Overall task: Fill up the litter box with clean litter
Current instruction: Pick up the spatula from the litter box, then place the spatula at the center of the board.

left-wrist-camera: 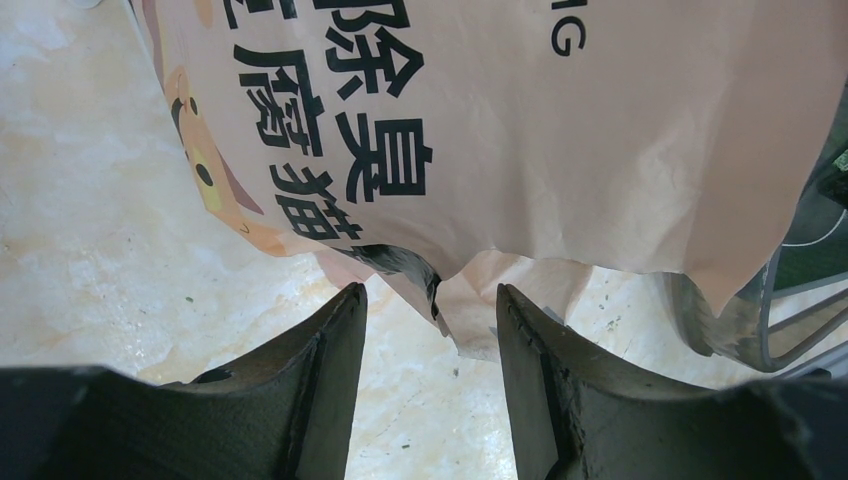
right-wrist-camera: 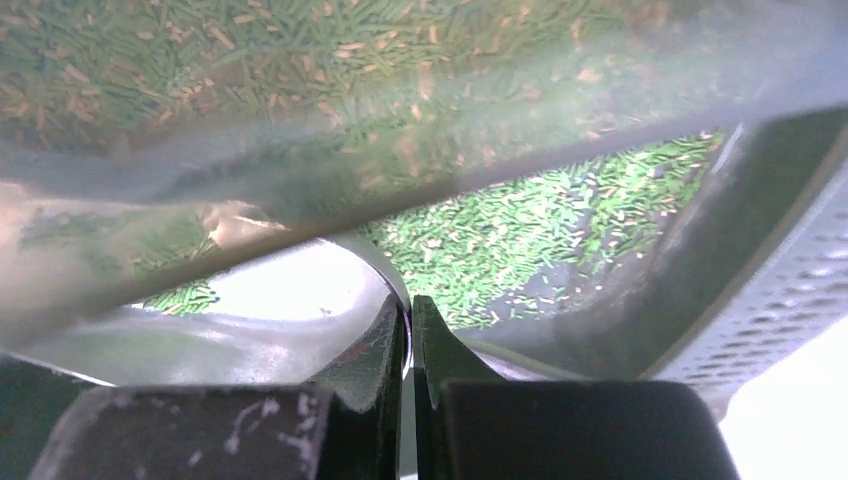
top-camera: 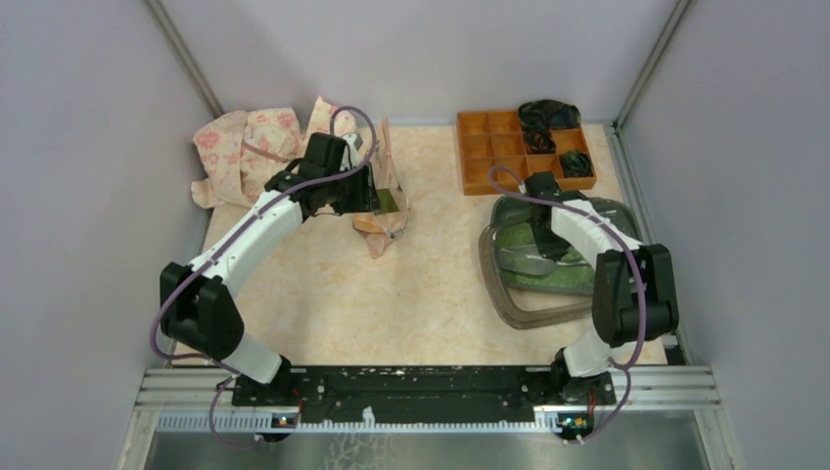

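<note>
Softly, evenly lit from overhead, faint shadows only. In right wrist view, blown out white at five o'clock, blurred toward twelve, sharper on litter (right-wrist-camera: 530,230) mid-frame.

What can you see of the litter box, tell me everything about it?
The litter box is a big dark grey-green plastic tray with rounded corners and a raised rim. It sits on the right side of the table, close to the orange organiser, on its near side. Green litter covers part of its floor. A clear plastic piece lies across it, and the right gripper reaches down inside, shut on what looks like that piece's thin edge.
</note>
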